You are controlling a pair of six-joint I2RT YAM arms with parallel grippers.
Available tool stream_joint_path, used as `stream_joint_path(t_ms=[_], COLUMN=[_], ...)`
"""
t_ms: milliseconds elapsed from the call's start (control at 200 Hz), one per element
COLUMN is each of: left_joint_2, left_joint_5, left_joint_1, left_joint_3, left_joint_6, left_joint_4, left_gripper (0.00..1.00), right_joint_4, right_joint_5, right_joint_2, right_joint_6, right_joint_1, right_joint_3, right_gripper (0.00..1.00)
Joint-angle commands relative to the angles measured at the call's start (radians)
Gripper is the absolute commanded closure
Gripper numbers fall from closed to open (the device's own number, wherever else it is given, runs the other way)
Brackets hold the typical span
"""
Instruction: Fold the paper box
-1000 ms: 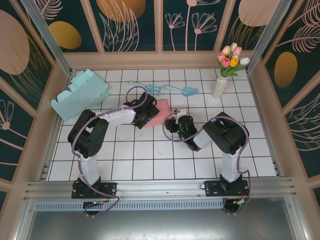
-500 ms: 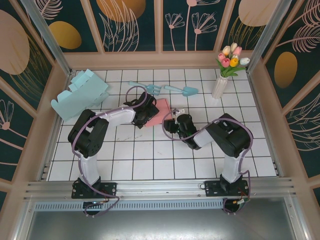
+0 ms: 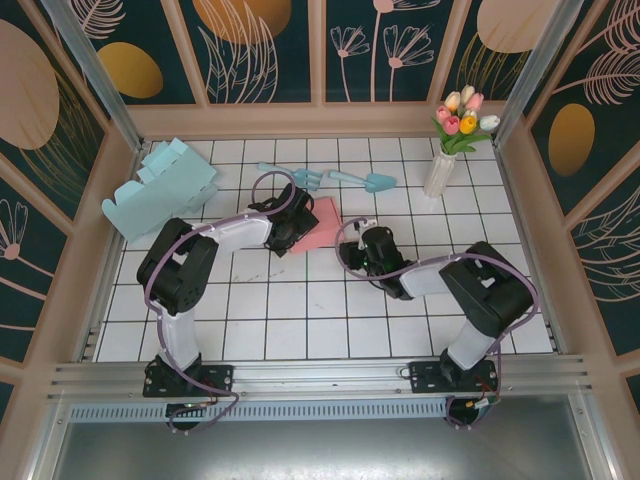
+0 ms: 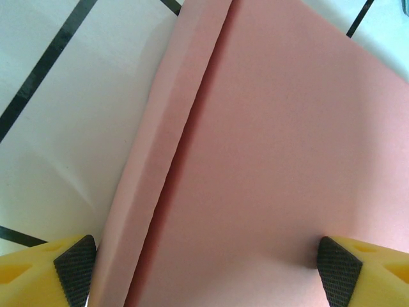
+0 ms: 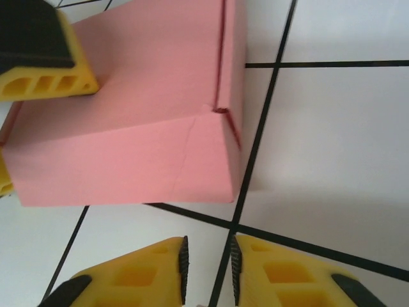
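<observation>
The pink paper box (image 3: 322, 222) lies partly folded on the white tiled table, behind the middle. My left gripper (image 3: 293, 230) is on its left side, open wide, with the pink sheet (image 4: 275, 141) under and between its fingertips (image 4: 339, 272). A raised flap (image 4: 160, 160) runs along the sheet's left edge. My right gripper (image 3: 352, 243) sits just right of the box. In the right wrist view the box (image 5: 140, 128) stands a little way ahead of that gripper (image 5: 208, 256). Its jaws have only a narrow gap, with nothing in it but bare tile. A left finger (image 5: 38, 57) rests on the box's far side.
A flat light-blue paper box (image 3: 160, 185) lies at the back left against the wall. A blue toy fork (image 3: 300, 177) and shovel (image 3: 365, 181) lie behind the pink box. A white vase of tulips (image 3: 440, 170) stands at the back right. Wooden walls ring the table.
My right gripper's jaws have narrowed, and the gripper has drawn slightly right, off the box's edge. Its elbow has swung right. The left arm has held still.
</observation>
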Motion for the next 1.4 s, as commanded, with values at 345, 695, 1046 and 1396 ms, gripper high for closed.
stream_joint_path(t_ms=[345,695,1046,1396], left_joint_2=[0.064,0.045,-0.134,-0.248], left_joint_5=[0.009,0.041,0.02,-0.019], left_joint_1=[0.011,0.011,0.01,0.011], left_joint_3=[-0.071,-0.066,-0.081,-0.063], left_joint_6=[0.015,0.02,-0.005,0.202], left_joint_4=[-0.142,-0.137,-0.141,0.023], left_gripper=[0.11,0.1,0.06,0.07], right_joint_4=[0.086,0.102,-0.107,-0.135], right_joint_5=[-0.093,-0.137,-0.15,-0.237], right_joint_2=[0.238,0.256,0.076,-0.019], right_joint_6=[0.081,0.124,0.089,0.142], right_joint_1=[-0.049,-0.062,-0.101,-0.134], right_joint_3=[0.179,0.2,0.162,0.098], right_gripper=[0.81,0.79,0.76,0.9])
